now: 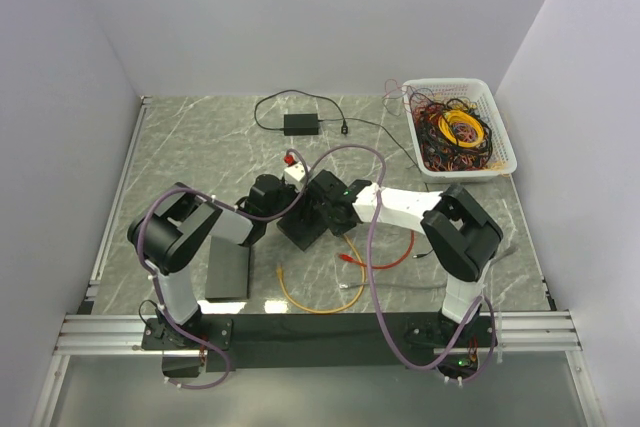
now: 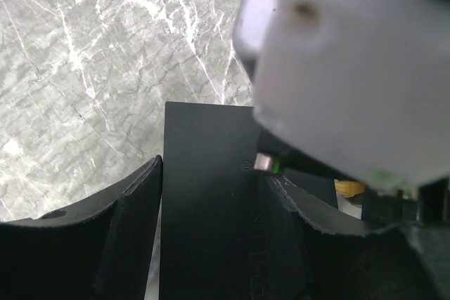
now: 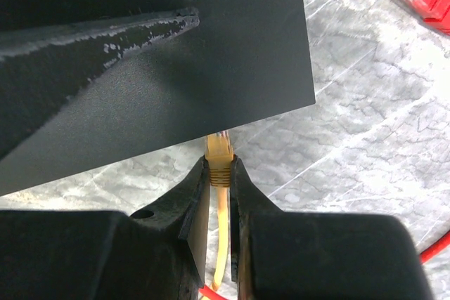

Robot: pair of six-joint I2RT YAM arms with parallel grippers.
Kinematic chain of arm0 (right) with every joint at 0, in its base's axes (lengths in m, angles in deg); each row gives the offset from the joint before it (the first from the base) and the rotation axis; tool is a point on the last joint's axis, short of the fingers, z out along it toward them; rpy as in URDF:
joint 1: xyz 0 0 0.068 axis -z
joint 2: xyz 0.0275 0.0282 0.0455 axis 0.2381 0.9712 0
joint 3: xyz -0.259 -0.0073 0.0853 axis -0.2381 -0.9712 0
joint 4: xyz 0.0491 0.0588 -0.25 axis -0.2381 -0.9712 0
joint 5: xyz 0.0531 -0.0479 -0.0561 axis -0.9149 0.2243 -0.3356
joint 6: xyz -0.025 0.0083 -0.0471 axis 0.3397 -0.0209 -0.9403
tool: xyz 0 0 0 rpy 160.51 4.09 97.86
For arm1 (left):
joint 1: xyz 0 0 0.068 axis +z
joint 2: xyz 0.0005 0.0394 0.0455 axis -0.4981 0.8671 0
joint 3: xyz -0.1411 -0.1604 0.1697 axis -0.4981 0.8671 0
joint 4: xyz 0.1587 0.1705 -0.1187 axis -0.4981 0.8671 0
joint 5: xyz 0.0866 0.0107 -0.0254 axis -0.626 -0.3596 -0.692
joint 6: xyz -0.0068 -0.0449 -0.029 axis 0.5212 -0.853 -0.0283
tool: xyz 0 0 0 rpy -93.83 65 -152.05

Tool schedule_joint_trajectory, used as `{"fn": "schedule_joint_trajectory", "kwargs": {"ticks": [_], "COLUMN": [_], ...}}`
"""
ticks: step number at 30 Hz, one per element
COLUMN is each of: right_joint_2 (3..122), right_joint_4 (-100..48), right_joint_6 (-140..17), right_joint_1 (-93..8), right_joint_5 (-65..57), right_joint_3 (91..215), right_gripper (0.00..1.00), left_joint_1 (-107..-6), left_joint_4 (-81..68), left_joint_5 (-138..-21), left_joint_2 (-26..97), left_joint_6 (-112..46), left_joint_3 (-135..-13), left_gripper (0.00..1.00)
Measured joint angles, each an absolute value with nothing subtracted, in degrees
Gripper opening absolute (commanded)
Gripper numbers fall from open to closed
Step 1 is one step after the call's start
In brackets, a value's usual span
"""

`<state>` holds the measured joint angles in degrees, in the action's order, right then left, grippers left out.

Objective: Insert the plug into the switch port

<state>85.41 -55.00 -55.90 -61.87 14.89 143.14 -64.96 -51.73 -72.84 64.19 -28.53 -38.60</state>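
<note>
I see a matt black plastic switch [image 3: 211, 47], a translucent yellow plastic plug [image 3: 219, 156] and a polished, marble-look table [image 3: 365, 145].

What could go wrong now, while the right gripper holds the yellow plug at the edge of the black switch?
1. The right wrist view shows no port, so the yellow plug, pinched in the right gripper, may jam against the housing of the switch.
2. The left gripper straddles the switch with a thin gap on one side, so a push could slide the switch.
</note>
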Motion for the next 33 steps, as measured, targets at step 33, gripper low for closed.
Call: {"fn": "schedule_joint_trajectory", "kwargs": {"ticks": [33], "right_joint_2": [82.4], "right_joint_4": [-52.9], "right_joint_6": [-58.1], "right_joint_1": [-61.7], "right_joint_5": [11.4], "right_joint_3": [140.6], "right_gripper": [0.0], "left_joint_1": [-63.5], "left_joint_4": [-63.7], "left_joint_5": [-65.4], "left_joint_2": [68.6], "left_joint_6": [-29.6], "left_joint_3": [-36.2], "left_gripper": [0.54]}}
